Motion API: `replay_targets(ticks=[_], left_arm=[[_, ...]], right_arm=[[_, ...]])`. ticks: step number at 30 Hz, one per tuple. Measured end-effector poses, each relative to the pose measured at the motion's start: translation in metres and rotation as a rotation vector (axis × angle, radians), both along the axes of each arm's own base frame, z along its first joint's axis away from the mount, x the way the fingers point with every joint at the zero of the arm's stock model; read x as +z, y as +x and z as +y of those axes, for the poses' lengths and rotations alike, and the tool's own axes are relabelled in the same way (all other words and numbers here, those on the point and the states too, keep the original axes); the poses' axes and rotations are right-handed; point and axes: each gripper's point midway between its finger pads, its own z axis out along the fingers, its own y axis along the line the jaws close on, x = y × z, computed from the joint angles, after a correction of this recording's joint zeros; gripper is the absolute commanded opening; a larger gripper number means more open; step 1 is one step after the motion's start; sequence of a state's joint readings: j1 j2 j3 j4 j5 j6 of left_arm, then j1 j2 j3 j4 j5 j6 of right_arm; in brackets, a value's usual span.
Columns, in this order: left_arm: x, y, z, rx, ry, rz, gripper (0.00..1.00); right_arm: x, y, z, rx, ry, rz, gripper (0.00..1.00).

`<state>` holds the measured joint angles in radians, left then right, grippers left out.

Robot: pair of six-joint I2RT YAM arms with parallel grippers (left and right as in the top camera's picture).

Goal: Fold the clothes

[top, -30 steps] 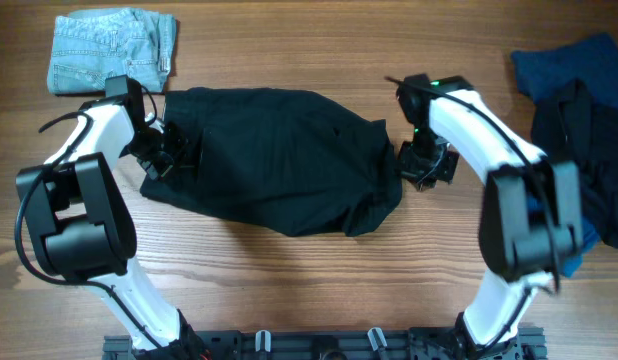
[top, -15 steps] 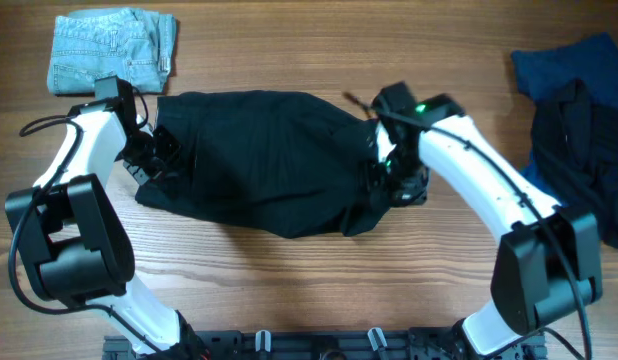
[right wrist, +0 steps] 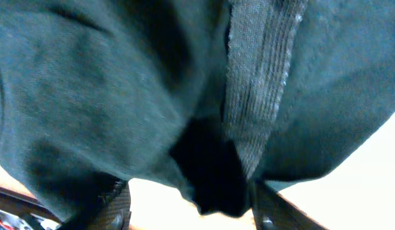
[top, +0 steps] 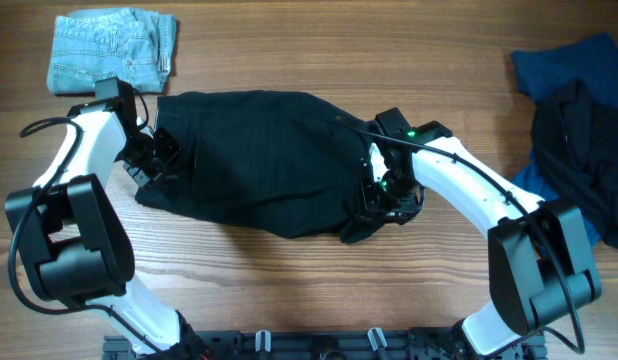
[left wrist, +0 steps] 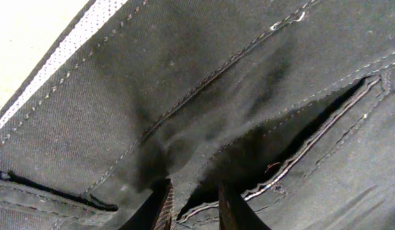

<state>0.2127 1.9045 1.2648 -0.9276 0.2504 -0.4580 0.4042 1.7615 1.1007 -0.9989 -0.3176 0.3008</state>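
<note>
A black garment [top: 264, 160] lies spread and rumpled across the middle of the table. My left gripper [top: 154, 155] is at its left edge. In the left wrist view its fingers [left wrist: 194, 204] are slightly open over the stitched black fabric [left wrist: 204, 96] near a pocket opening. My right gripper [top: 382, 195] is over the garment's right edge. In the right wrist view its fingers [right wrist: 188, 207] are spread wide, with a hanging bunch of the dark fabric [right wrist: 210, 166] between them that does not fill the gap.
Folded light-blue denim [top: 111, 50] lies at the far left corner. A pile of blue and black clothes [top: 579, 120] lies at the right edge. Bare wood table [top: 289, 290] runs along the front.
My right gripper has moved left and toward the front, from beside the garment's right edge onto it, and that edge is bunched inward. The left gripper has shifted slightly left with the fabric.
</note>
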Motion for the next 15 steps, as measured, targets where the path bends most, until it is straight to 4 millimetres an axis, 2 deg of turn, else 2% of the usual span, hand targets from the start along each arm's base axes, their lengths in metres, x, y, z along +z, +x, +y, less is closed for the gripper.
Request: replay_targets(ticks=[2, 3, 4, 12, 15], left_arm=[[0.000, 0.000, 0.000, 0.000, 0.000, 0.000, 0.25], [0.000, 0.000, 0.000, 0.000, 0.000, 0.000, 0.25], [0.000, 0.000, 0.000, 0.000, 0.000, 0.000, 0.25], [0.000, 0.000, 0.000, 0.000, 0.000, 0.000, 0.27], [0.000, 0.000, 0.000, 0.000, 0.000, 0.001, 0.27]], right_arm=[[0.000, 0.001, 0.001, -0.006, 0.002, -0.003, 0.17], [0.000, 0.001, 0.001, -0.003, 0.002, -0.004, 0.06], [0.000, 0.001, 0.000, -0.004, 0.001, -0.001, 0.04], [-0.002, -0.008, -0.018, -0.079, -0.119, 0.043, 0.04], [-0.001, -0.019, -0.030, -0.124, -0.190, 0.090, 0.04]])
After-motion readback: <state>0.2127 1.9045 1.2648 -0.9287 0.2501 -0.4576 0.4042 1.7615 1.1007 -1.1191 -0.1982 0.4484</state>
